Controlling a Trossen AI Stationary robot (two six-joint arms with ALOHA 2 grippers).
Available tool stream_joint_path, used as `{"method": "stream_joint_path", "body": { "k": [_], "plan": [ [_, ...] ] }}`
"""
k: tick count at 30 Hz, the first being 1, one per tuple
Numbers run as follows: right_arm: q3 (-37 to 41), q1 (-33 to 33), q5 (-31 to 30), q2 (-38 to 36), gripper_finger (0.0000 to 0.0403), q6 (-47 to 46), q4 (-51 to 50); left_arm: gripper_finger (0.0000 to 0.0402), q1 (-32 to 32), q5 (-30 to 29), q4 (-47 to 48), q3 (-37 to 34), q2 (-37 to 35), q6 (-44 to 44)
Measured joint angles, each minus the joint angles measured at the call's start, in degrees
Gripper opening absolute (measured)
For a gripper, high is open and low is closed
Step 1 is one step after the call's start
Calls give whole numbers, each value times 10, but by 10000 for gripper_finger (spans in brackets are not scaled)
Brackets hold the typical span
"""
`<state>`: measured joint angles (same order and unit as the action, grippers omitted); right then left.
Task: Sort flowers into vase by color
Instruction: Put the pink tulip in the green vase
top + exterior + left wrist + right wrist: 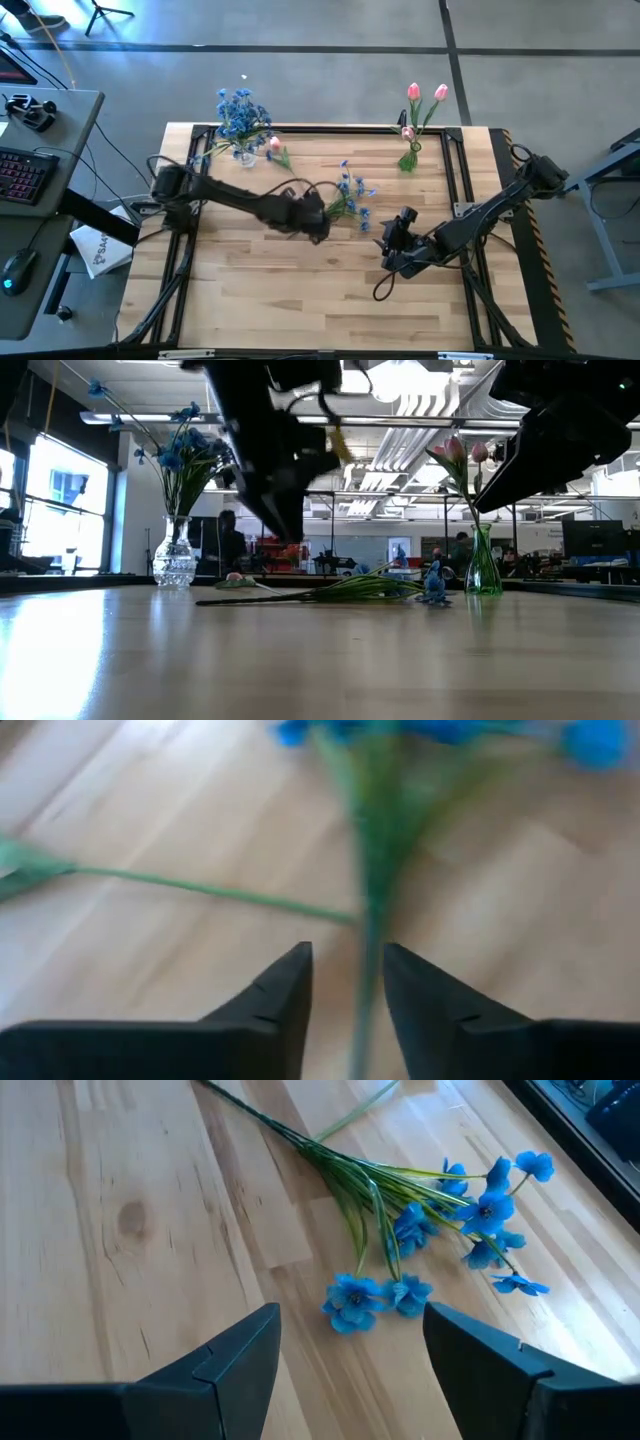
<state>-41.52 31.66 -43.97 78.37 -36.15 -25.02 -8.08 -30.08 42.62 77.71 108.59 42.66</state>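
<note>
A blue-blossomed flower lies flat on the wooden table at mid-table. My left gripper hangs above the flower's stem. Its fingers are a little apart and the stem shows through the gap. In the low view this arm stays clear of the table top. My right gripper is partly open, level, to the near right of the blossoms. A pink tulip lies on the table beside the clear vase.
A clear glass vase with blue flowers stands at the far left. A green glass vase with pink tulips stands at the far right. Bare wood fills the near half. Black frame rails run along the table sides.
</note>
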Motion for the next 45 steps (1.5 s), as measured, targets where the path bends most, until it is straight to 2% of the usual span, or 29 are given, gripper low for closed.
{"method": "stream_joint_path", "body": {
  "k": [9,17,30,35,45],
  "plan": [
    [0,0,-3,0,243,0,6,214,97,-23,3,0,78,58],
    [0,0,-5,0,243,0,11,232,158,-50,-9,0,109,67],
    [0,0,-5,0,243,1,18,224,136,-16,26,-15,106,70],
    [0,0,-5,0,243,1,18,194,130,10,31,-35,104,72],
    [0,0,-5,0,243,1,19,123,81,40,126,-37,102,105]
  ]
}}
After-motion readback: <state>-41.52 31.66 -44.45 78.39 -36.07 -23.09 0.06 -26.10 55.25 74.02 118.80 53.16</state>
